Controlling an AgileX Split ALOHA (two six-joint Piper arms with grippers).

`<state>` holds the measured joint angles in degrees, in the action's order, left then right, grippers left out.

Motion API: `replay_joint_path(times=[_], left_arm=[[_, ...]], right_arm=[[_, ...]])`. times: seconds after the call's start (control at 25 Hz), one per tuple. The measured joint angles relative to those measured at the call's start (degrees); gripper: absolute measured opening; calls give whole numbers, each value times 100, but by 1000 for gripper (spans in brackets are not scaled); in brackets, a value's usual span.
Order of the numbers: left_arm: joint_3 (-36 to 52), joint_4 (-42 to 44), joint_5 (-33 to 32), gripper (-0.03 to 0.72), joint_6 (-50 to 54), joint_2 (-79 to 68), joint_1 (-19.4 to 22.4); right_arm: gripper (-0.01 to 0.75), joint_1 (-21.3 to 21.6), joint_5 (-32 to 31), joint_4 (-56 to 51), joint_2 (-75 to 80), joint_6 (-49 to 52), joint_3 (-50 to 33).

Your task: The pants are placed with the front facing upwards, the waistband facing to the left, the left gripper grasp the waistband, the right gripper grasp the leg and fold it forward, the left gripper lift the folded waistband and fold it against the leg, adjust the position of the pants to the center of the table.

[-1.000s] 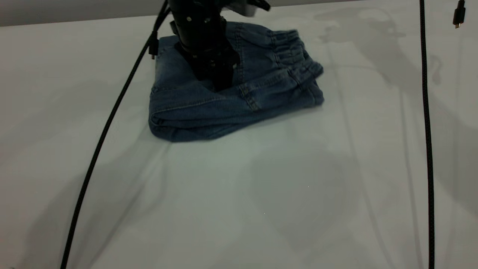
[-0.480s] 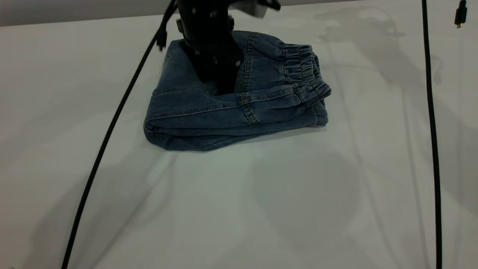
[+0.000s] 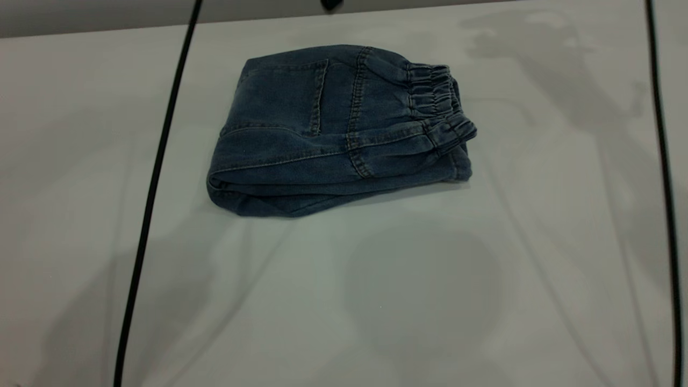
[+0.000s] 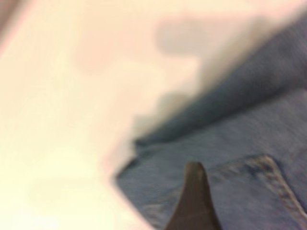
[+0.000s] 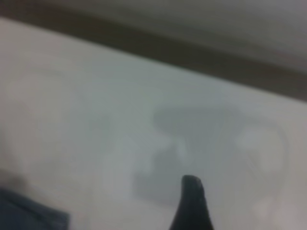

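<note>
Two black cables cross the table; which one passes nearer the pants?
The left cable: it runs close beside the pants' folded edge. The right cable hangs far off past the waistband.

The exterior view looks down at a slant across the table (image 3: 408, 301), taking in the folded pants (image 3: 333, 134) in the upper middle of the frame. The left wrist view sits very close above the pants (image 4: 249, 158), a dark fingertip (image 4: 194, 201) at its lower edge. The right wrist view faces mostly bare table (image 5: 96, 120), with a fingertip (image 5: 192, 203) low centre. All three views share the table and the pants.
</note>
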<state>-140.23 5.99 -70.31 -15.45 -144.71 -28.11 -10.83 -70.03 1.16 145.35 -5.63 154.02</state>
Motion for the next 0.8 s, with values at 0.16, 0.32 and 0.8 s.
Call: replay_joint_path(times=[0.16,0.32,0.8], left_arm=[[-228,528,7,518,458,366,0],[-228,855,2,518,469,894,0],[-222,890,7,518,616,3043,0]], right_arm=[[459,0,-6,-310,-572,4,-2],[459,0,0,-528,-1306,4,-189],[459,0,-10,-865,-3669,47,-1494]])
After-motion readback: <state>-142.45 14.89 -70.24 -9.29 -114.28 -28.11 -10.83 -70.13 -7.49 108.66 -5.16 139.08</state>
